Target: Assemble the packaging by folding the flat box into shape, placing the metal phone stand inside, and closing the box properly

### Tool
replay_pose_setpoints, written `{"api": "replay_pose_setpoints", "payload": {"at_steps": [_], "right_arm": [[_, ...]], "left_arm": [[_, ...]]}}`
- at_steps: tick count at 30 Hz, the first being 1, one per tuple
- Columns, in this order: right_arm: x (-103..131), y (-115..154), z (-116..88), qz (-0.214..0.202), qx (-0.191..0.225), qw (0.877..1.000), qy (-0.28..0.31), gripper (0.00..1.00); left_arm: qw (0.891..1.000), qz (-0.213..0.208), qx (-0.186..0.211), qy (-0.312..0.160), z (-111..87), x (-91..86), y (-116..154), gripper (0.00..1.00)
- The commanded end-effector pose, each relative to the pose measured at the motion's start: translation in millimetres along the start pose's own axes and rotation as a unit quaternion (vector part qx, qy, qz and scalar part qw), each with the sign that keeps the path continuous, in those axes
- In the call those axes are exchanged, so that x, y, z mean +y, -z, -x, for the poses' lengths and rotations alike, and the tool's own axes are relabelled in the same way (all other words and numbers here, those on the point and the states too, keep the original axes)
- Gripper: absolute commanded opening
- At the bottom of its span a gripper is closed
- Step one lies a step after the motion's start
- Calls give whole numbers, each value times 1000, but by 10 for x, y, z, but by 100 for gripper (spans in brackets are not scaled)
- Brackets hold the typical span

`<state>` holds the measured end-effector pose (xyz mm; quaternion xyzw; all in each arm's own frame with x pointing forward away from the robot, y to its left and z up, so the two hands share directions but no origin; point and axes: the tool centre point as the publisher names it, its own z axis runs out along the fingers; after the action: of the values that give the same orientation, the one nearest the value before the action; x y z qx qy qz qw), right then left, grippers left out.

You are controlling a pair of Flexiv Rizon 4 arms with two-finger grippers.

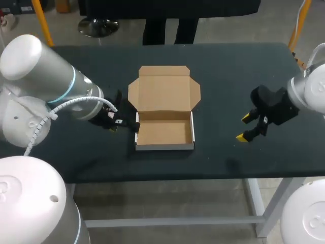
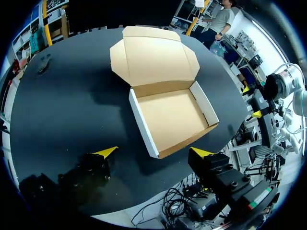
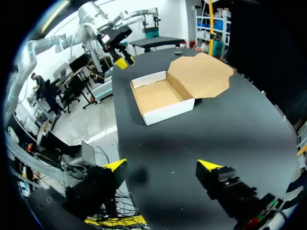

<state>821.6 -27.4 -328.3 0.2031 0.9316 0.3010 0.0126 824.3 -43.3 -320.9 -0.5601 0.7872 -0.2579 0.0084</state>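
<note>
From the head view, the left gripper (image 1: pixel 119 123) is largely hidden under its own wrist just left of the box, and its yellow tips are hard to make out there. The left wrist view shows them plainly: the left gripper (image 2: pixel 153 153) is spread wide and holds nothing. One corner of the brown cardboard box with white outer walls (image 2: pixel 172 117) lies ahead of it, between the fingers, and neither finger touches it.

The box (image 1: pixel 165 131) sits at the middle of the dark table (image 1: pixel 228 162). Its tray is folded up, and its flapped lid (image 1: pixel 163 87) lies open and flat toward the far side.

The right gripper (image 1: pixel 244 127) hangs well to the right of the box. In its own view the right gripper (image 3: pixel 162 166) is wide open and grips nothing, with the box (image 3: pixel 158 96) well ahead.

Bare table surface runs between the tray's right wall and the right gripper, and a narrower strip lies along the near edge.
</note>
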Motion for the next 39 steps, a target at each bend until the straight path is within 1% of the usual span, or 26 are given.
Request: {"api": "replay_pose_setpoints", "payload": {"at_steps": [1, 6, 14, 15, 18, 26, 33, 36, 39], "right_arm": [[27, 29, -8, -3, -3, 1000, -18, 100], [52, 51, -74, -8, -15, 999, -35, 100], [11, 147, -166, -16, -31, 995, -92, 100], [-5, 164, -168, -23, -35, 992, -118, 100], [-52, 212, -188, -19, -40, 988, -149, 100], [-165, 432, -272, -27, -62, 975, -210, 100], [-187, 633, -278, -40, -74, 962, -258, 100], [-181, 715, -271, -48, -77, 957, -277, 100], [-169, 792, -266, -59, -92, 949, -296, 100]], "left_arm": [[1000, -16, 5, -2, 26, 138, 159, 100], [1000, -11, 8, 0, 34, 203, 257, 100], [999, 7, -11, 31, 46, 283, 413, 100], [999, 11, -11, 36, 51, 290, 441, 100], [998, 25, -19, 53, 70, 292, 496, 100], [993, 50, -42, 94, 108, 221, 696, 100], [987, 62, -72, 127, 98, 201, 890, 100], [985, 67, -81, 140, 112, 195, 968, 100], [983, 70, -85, 150, 138, 203, 1030, 100]]}}
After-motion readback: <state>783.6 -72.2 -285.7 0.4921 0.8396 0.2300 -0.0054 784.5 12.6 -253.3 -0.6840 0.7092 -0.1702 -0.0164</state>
